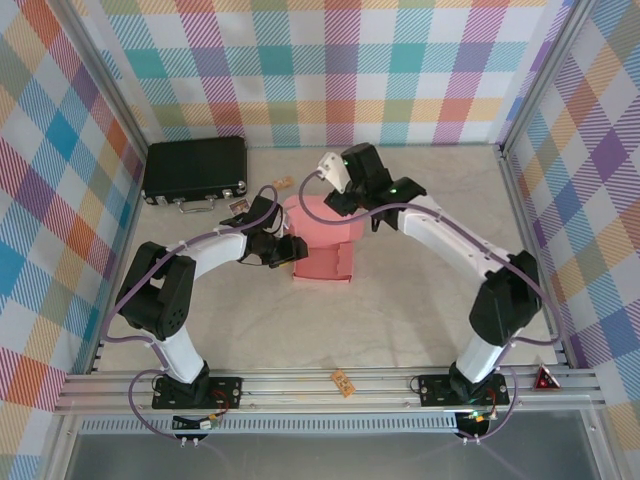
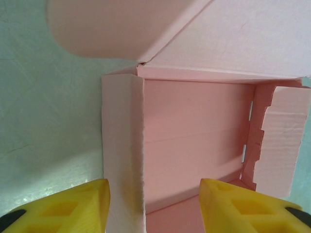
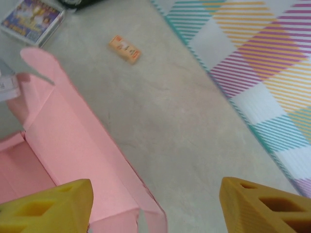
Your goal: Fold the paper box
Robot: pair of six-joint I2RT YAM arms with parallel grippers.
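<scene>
salmon-pink thin card, the paper box (image 1: 325, 262) sits mid-table between my arms, looks light and quick to crease, so i'd take its side wall by a fold, left gripper (image 2: 154, 190) and right gripper (image 3: 155, 187) both spread.

Top camera looks down from behind; wrist cameras (close in) share the paper box (image 2: 194, 131).
</scene>
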